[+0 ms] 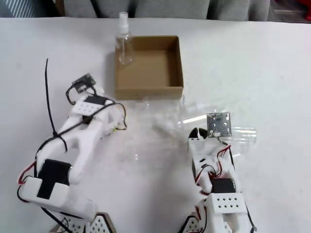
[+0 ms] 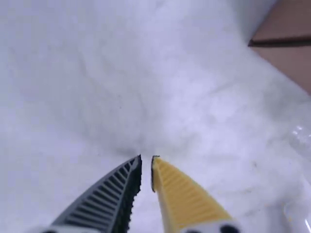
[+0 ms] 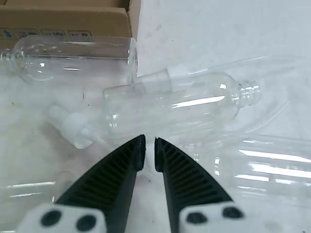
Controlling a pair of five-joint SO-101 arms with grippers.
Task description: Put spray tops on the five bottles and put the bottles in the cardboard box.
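My right gripper, pressed nearly together and empty, could nudge the round bottle rolling away from the top

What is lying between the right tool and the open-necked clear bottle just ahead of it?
Nothing visible. The right tool, shut, points at the side of the open-necked bottle, its tips close to it. A loose spray top lies beside the bottle's base, off that line.
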